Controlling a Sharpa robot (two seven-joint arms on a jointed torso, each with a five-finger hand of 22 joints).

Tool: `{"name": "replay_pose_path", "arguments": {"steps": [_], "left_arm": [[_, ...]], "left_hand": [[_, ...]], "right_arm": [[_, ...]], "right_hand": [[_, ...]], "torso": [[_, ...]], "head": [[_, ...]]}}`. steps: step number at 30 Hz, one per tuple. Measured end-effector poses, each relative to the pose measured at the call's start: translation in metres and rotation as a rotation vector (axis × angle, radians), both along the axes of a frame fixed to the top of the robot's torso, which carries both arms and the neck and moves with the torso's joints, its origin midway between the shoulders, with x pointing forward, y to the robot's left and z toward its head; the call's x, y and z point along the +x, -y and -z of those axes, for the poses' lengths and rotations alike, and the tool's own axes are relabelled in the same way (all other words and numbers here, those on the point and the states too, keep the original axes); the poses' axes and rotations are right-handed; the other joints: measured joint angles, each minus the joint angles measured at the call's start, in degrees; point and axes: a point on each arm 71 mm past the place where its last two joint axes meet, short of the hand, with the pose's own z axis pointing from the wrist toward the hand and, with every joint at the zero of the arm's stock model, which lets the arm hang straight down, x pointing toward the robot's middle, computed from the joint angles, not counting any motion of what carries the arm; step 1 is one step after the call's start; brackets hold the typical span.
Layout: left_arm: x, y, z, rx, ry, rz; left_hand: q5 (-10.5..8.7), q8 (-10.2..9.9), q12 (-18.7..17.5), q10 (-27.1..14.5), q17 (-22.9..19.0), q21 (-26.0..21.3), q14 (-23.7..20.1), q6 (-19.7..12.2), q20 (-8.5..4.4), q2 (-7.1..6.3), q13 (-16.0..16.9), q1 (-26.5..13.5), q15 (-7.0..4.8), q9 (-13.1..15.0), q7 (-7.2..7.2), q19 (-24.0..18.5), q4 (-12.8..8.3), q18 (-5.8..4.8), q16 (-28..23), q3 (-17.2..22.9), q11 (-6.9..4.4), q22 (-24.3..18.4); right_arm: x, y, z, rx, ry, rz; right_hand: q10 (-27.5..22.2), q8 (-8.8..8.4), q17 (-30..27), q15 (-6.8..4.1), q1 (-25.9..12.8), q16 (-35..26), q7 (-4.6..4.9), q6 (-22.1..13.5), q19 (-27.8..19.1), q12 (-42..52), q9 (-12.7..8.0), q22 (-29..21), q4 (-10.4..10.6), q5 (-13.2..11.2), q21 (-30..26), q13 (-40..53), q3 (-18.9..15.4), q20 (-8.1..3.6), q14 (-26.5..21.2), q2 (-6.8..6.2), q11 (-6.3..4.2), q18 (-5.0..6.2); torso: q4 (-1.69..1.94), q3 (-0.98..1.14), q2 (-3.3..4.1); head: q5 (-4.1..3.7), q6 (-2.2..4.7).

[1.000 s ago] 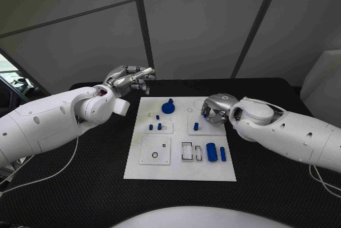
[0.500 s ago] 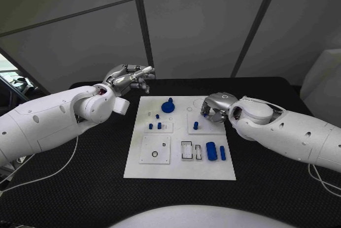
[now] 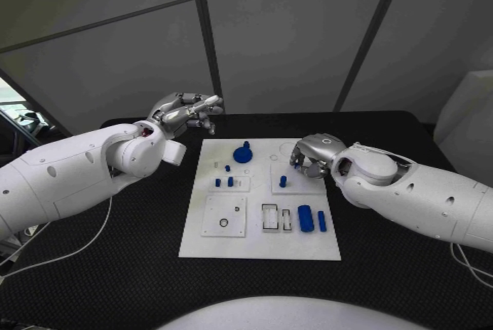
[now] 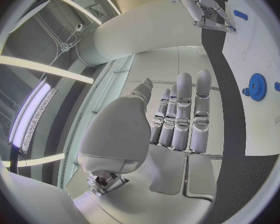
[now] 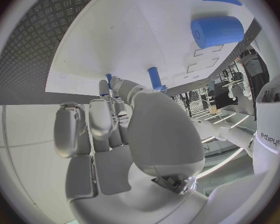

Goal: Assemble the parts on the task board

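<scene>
Left hand (image 3: pixel 185 112) empty with fingers apart, right hand (image 3: pixel 308 159) curled, grip unclear, its wrist view shows blue peg (image 5: pixel 154 77).

Matt white plastic task board (image 3: pixel 257 248), smooth blue plastic parts (image 3: pixel 305 219), rough textured black table (image 3: pixel 123 266), glossy metallic hands (image 3: pixel 187 113).

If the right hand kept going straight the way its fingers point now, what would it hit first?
Most likely the small blue peg standing in the white task board. The right hand hangs over the board's far right part with its fingers aimed down beside that peg. How much gap is left is unclear.
</scene>
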Motion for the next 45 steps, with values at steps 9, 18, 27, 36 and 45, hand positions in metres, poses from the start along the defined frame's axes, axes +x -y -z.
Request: {"name": "replay_pose_path", "arguments": {"steps": [9, 18, 27, 36, 45], "left_arm": [[0.002, -0.003, 0.001, 0.003, -0.003, -0.009], [0.004, 0.001, 0.003, 0.001, -0.005, -0.005], [0.005, 0.009, 0.005, -0.003, -0.009, 0.008], [0.005, 0.017, 0.007, -0.004, -0.016, 0.018], [0.005, 0.025, 0.009, -0.004, -0.024, 0.006]], "left_hand": [[0.00, 0.0, 0.0, -0.3, 0.0, 0.0, 0.0, 0.0, 0.00, 0.00, 0.0, 0.0, 0.00, 0.0, 0.00, 0.0, 0.0, 0.00, -0.2, 0.0, 0.08, -0.1], [0.00, 0.0, 0.0, -0.3, -0.1, 0.0, 0.0, 0.0, 0.00, 0.00, 0.0, 0.0, 0.00, 0.0, 0.00, 0.0, -0.1, 0.00, -0.2, -0.4, 0.08, -0.1], [0.00, 0.0, 0.0, -0.3, -0.1, -0.2, -0.2, 0.0, 0.00, -0.01, 0.0, 0.0, 0.20, 0.0, -0.01, 0.0, -0.1, 0.00, -0.2, -0.4, 0.08, -0.2], [0.00, 0.0, 0.2, -0.3, -0.1, -0.2, -0.2, -0.2, 0.00, 0.00, 0.0, 0.0, 0.20, 0.0, 0.20, 0.0, 0.0, 0.00, -0.2, -0.4, 0.08, -0.2], [0.00, 0.0, 0.6, -0.3, -0.3, -0.4, -0.2, -0.2, 0.00, 0.60, 0.0, 0.6, 0.20, 0.0, 0.20, 0.0, -0.2, 0.00, -0.2, -0.8, 0.08, -0.4]], "right_arm": [[-0.019, 0.004, -0.018, 0.060, 0.042, -0.031], [-0.041, -0.023, -0.039, 0.149, 0.065, -0.104], [-0.063, -0.073, -0.046, 0.233, 0.039, -0.213], [-0.081, -0.108, -0.018, 0.271, -0.050, -0.274], [-0.086, -0.122, 0.004, 0.262, -0.112, -0.296]], "right_hand": [[0.4, 0.08, 0.0, 0.00, 0.0, 0.2, -0.01, 0.0, 0.0, -0.4, -0.1, 0.0, -0.3, 0.0, 0.1, 0.0, 0.0, -0.02, 0.0, 0.00, -0.43, 0.00], [0.4, 0.07, 0.1, 0.00, 0.0, 0.5, -0.02, 0.0, 0.2, -0.6, -0.2, 0.0, -0.5, 0.4, 0.4, 0.2, 0.2, -0.20, 0.0, -0.01, -0.43, 0.00], [0.4, -0.22, 0.0, 0.00, -0.1, 0.6, -0.03, 0.0, 0.2, -0.8, -0.2, 0.0, -0.8, 0.6, 0.5, 0.2, 0.4, -0.20, 0.0, 0.00, -0.42, 0.01], [0.8, -0.44, -0.1, 0.00, -0.6, 0.6, 0.05, -0.4, 0.2, -1.0, -0.2, 0.0, -0.9, 0.7, 0.5, 0.5, 0.6, -0.20, 0.0, -0.06, -0.84, 0.01], [0.9, -0.60, -0.3, 0.01, -0.6, 0.6, 0.21, -0.2, 0.2, -1.2, -0.3, 0.0, -1.1, 0.8, 0.5, 0.4, 0.8, -0.20, 0.0, -0.06, -0.88, 0.01]], "torso": [[-0.08, -0.07, -0.13], [0.01, -0.09, -0.10], [0.19, -0.21, 0.00], [0.16, -0.25, 0.07], [0.17, -0.18, 0.07]], "head": [[0.01, 0.26], [0.50, 0.46], [2.84, -0.09], [4.76, -0.98], [6.59, -2.02]]}}
